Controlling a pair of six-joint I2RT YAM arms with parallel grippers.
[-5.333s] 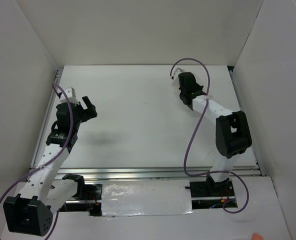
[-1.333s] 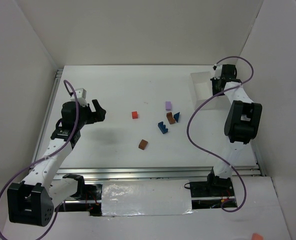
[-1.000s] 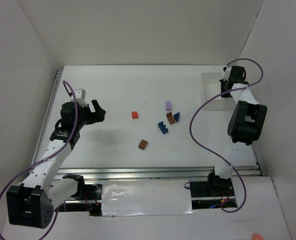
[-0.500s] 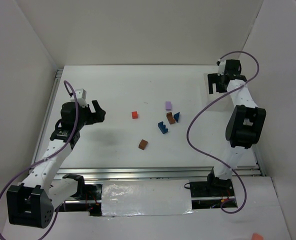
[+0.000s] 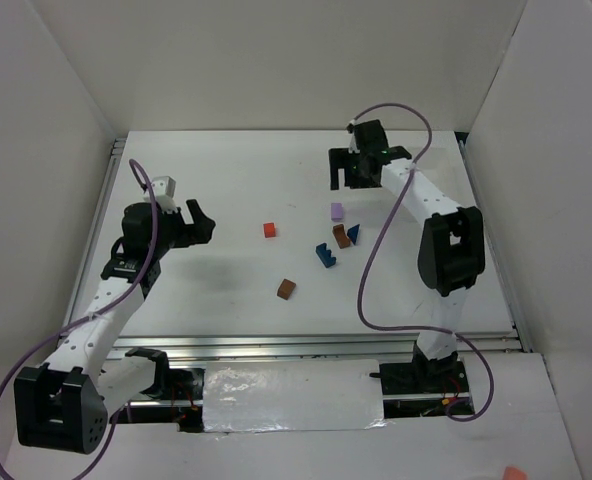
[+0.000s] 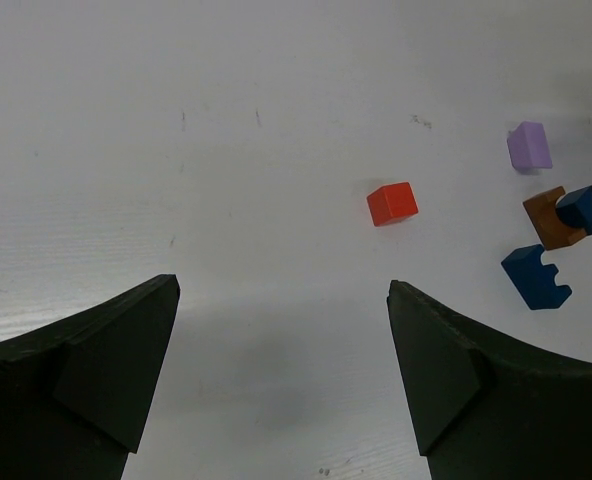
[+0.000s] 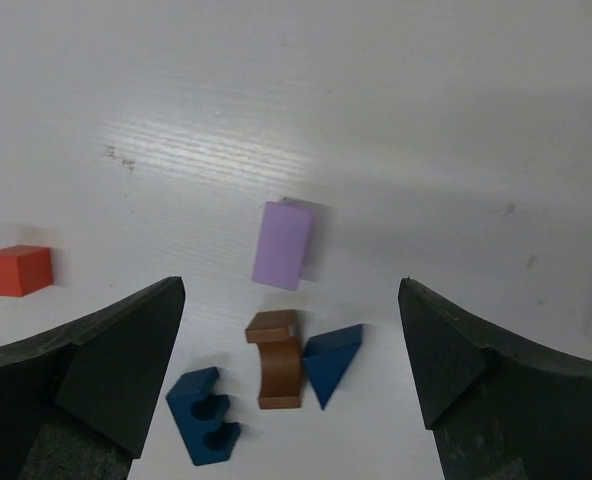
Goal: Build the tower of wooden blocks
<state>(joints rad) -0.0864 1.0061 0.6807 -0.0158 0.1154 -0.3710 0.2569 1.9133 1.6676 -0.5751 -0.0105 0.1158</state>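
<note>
Wood, judged light and rigid: pinch the pale purple rectangular block (image 7: 282,245), at 6 o'clock from the unclenched, empty right hand (image 5: 347,172), across its long flat sides.

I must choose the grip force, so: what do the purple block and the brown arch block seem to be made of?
The purple block is probably painted wood: flat matte colour, crisp edges, no grain visible. The brown arch block is likely wood too, with brown-orange paint or stain; it is matte, without shine.
</note>
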